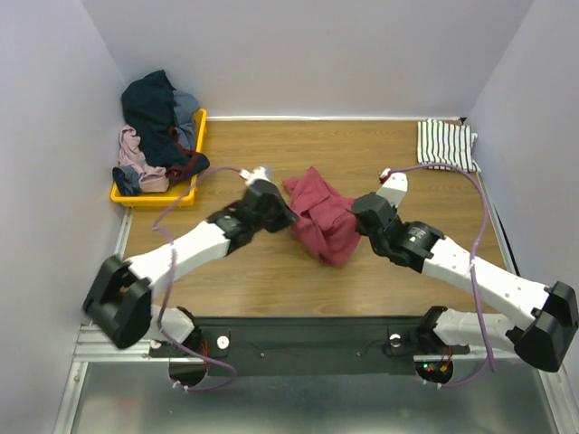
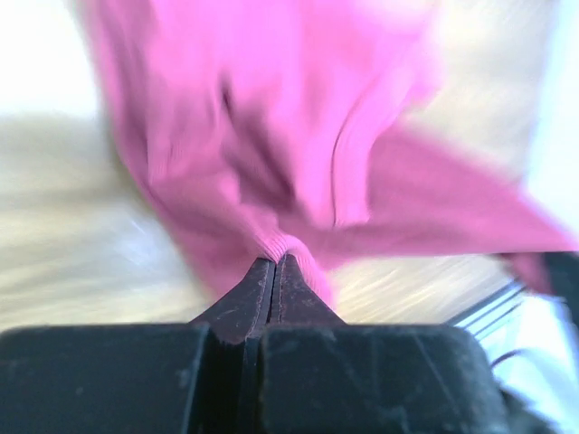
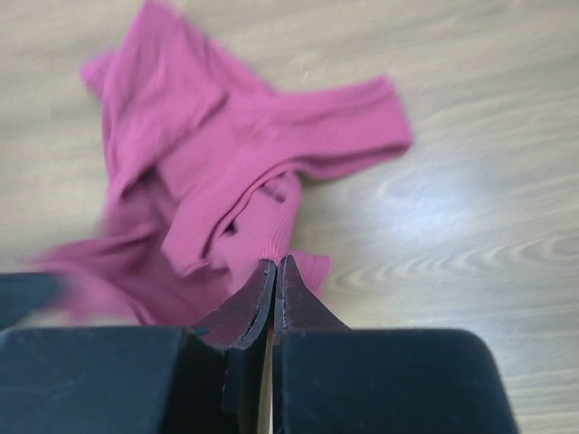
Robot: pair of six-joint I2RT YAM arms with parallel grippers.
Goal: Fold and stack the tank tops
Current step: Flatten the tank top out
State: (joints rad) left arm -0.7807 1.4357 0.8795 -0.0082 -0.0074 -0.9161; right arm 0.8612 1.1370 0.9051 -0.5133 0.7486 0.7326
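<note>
A dark red tank top [image 1: 318, 221] lies bunched in the middle of the wooden table, stretched between both arms. My left gripper [image 1: 288, 217] is shut on its left edge; the left wrist view shows the fingertips pinching a ribbed fold of the red tank top [image 2: 298, 163], which looks pink and blurred there. On the garment's right side my right gripper [image 1: 359, 226] is shut on another ribbed edge, and the rest of the red tank top [image 3: 217, 181] spreads crumpled beyond the closed tips. A white striped tank top [image 1: 446, 144] lies folded at the far right corner.
A yellow tray [image 1: 159, 197] at the far left holds a heap of dark and pale clothes [image 1: 158, 127]. White walls close in the table on three sides. A purple cable [image 1: 484, 212] loops over the right arm.
</note>
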